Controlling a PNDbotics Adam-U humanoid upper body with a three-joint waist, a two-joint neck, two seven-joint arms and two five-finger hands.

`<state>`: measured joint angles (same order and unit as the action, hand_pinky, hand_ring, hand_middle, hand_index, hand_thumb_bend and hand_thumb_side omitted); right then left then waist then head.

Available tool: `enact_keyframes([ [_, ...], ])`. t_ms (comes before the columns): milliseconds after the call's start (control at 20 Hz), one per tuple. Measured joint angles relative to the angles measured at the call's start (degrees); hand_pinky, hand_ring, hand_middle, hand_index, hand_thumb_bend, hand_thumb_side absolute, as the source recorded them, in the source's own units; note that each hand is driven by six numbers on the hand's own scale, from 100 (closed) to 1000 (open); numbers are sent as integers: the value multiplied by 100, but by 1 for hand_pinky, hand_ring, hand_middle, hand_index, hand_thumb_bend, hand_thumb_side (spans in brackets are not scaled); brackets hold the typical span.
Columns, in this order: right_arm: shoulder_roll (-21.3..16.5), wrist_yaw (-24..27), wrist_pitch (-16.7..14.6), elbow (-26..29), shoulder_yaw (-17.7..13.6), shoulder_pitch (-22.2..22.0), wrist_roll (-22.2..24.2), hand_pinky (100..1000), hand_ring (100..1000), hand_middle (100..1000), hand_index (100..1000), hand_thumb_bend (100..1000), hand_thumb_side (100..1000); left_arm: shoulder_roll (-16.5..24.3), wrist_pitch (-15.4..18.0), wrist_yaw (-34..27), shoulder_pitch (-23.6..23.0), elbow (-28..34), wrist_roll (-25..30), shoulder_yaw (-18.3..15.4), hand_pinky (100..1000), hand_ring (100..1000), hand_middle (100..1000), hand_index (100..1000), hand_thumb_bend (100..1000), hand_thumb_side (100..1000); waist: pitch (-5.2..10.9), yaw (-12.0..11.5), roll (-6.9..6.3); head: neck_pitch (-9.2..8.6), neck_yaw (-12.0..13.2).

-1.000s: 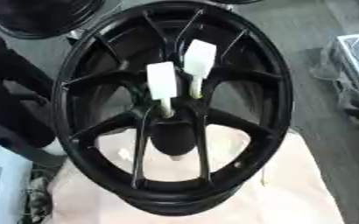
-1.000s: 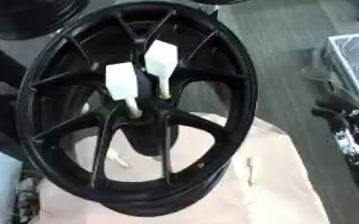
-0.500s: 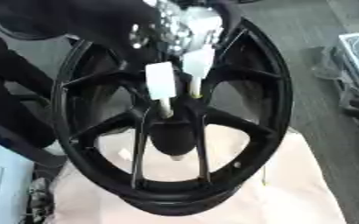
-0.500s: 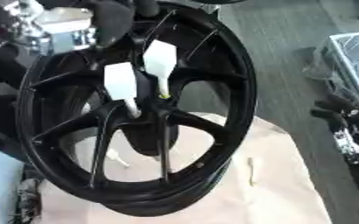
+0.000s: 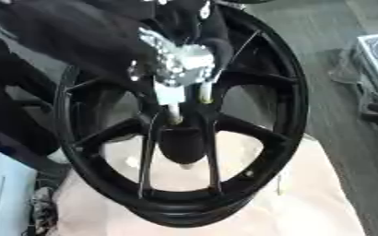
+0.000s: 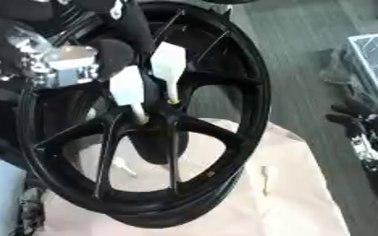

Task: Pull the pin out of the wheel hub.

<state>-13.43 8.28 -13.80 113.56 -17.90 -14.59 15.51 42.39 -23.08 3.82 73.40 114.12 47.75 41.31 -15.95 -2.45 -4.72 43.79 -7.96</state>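
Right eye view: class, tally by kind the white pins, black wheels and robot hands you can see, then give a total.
White pins: 2
Black wheel: 1
Robot hands: 2
Total: 5

wheel hub (image 5: 184, 138) upright on cloth (image 5: 305, 203) | robot hand (image 5: 180, 64) beside pins (image 5: 169, 99)

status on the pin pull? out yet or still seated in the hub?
Done: the left hand has come in from the upper left and reached the wheel hub. In hand: it sits beside the two white-handled pins, but whether its fingers have closed on one cannot be told. Left: both pins still stand with their shafts in the hub, so the grasp and the pull remain. The right hand is in view at the right edge.
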Motion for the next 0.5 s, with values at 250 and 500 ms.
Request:
enact_keyframes([
  [250,0,-11,12,0,2,24,12,1000,830,821,921,100,653,92,-1,241,-155,0,-1,132,916,867,797,900,128,804,-15,20,-3,0,2],
  [500,0,-31,21,0,15,46,15,1000,829,820,920,100,656,109,-6,473,-260,-1,-6,195,948,885,807,937,283,1000,-34,34,-3,0,20],
])
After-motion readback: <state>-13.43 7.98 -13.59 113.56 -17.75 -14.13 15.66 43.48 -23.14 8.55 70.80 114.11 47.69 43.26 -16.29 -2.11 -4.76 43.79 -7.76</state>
